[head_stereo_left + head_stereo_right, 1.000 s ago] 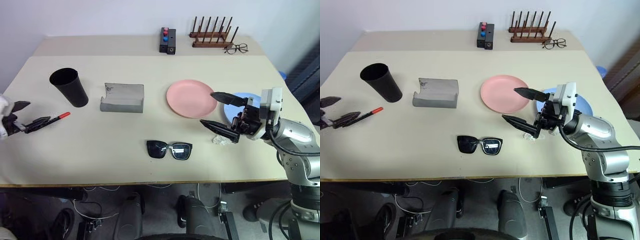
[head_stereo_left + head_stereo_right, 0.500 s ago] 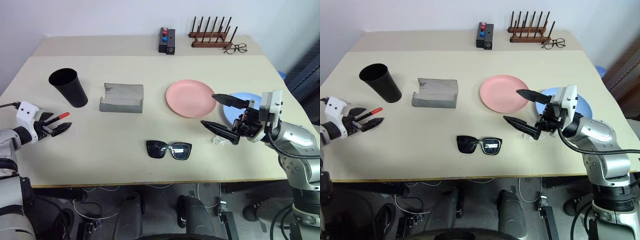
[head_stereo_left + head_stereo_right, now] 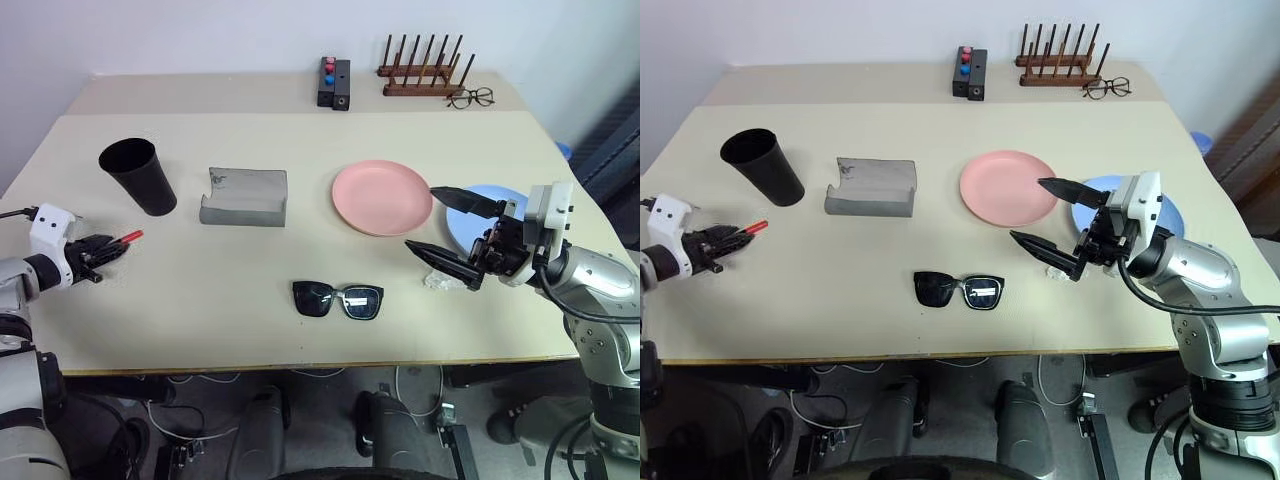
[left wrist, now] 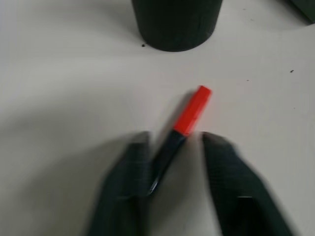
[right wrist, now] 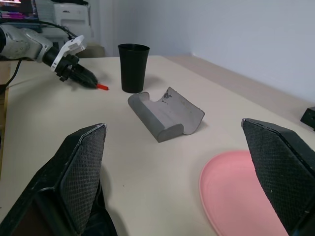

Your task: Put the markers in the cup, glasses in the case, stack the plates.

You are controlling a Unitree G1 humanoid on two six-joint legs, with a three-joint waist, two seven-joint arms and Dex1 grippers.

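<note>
Red-capped marker (image 4: 183, 127) lies between the left tool's (image 4: 173, 164) fingers.

Silver arms, white wrists, black end effector (image 3: 452, 234) fingers.

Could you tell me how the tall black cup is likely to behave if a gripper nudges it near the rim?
The cup looks tall with a narrower base than rim, so a high push would probably tip it. It looks like thin plastic, and nothing shows inside, so it is likely light and may skid on the smooth table. Once down, its taper would probably make it roll in a curve.
</note>
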